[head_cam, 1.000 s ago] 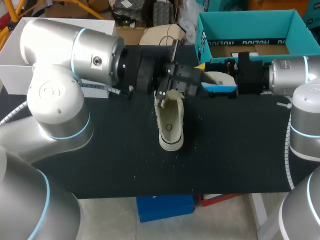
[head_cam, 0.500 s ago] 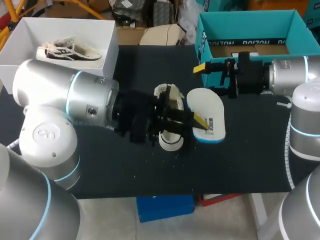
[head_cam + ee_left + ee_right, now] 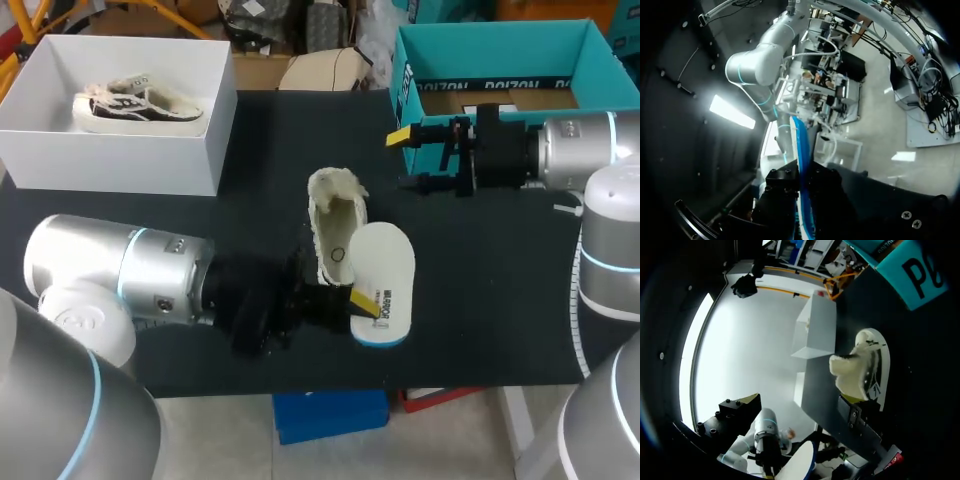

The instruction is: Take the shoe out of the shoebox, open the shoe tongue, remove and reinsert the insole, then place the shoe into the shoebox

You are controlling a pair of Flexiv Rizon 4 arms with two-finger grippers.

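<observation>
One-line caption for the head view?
Left gripper holds the insole beside the shoe; right gripper hangs open by the teal box.

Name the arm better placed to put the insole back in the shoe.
Left: the left gripper holds the insole beside the shoe. The right gripper is open and empty, away near the teal box.

Head view overhead, right wrist low, sharing the shoe [image 3: 335, 235].
</observation>
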